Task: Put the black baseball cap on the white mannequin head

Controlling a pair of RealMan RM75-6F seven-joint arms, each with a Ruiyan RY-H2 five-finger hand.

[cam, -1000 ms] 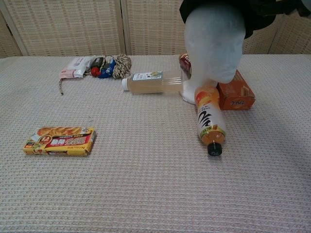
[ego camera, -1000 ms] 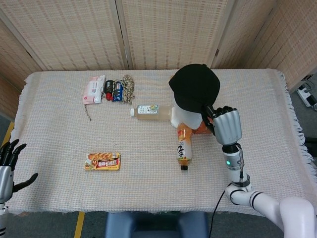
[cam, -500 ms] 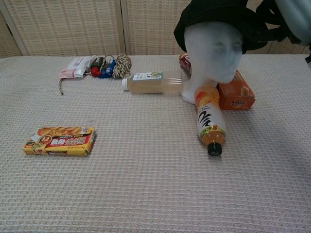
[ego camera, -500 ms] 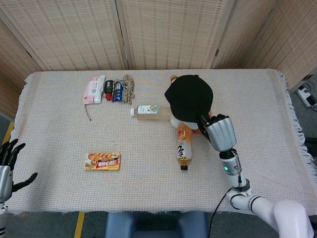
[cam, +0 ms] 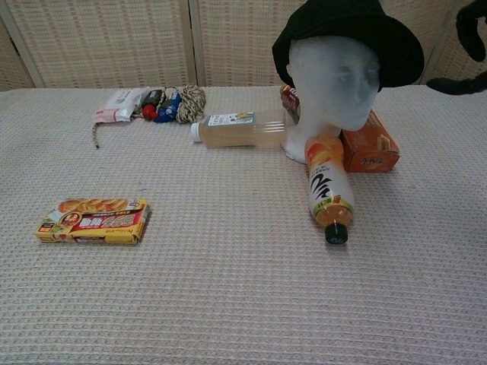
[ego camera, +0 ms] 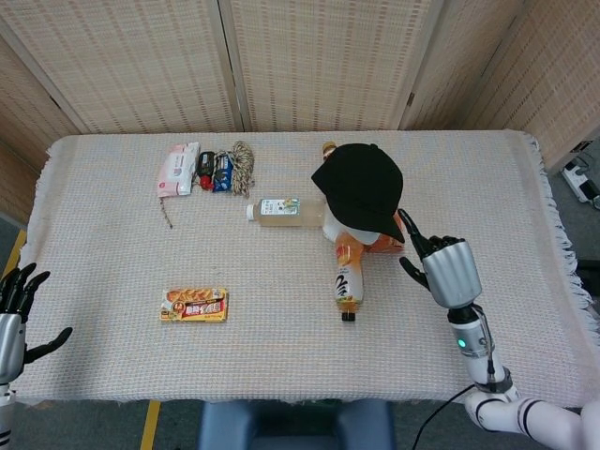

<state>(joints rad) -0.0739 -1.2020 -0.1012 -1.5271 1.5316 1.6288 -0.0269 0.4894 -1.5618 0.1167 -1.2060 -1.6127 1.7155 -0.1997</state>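
Note:
The black baseball cap [ego camera: 360, 186] [cam: 350, 32] sits on top of the white mannequin head [cam: 335, 80], which stands upright at the middle right of the table. Only a little of the white head [ego camera: 343, 225] shows under the cap in the head view. My right hand [ego camera: 444, 265] [cam: 467, 46] is off to the cap's right, apart from it, fingers spread and holding nothing. My left hand [ego camera: 17, 311] hangs open at the table's near left edge, far from the head.
An orange juice bottle [cam: 329, 187] lies in front of the mannequin, a pale tea bottle [cam: 238, 128] to its left, an orange box [cam: 368, 147] to its right. A yellow snack box [cam: 93, 220] lies near left. A tissue pack [ego camera: 177, 169], small items and a rope bundle [ego camera: 242, 165] are at the back left.
My right hand has let go of the cap and pulled back to the right and toward me. The cap has come down onto the mannequin head. The left hand is unchanged.

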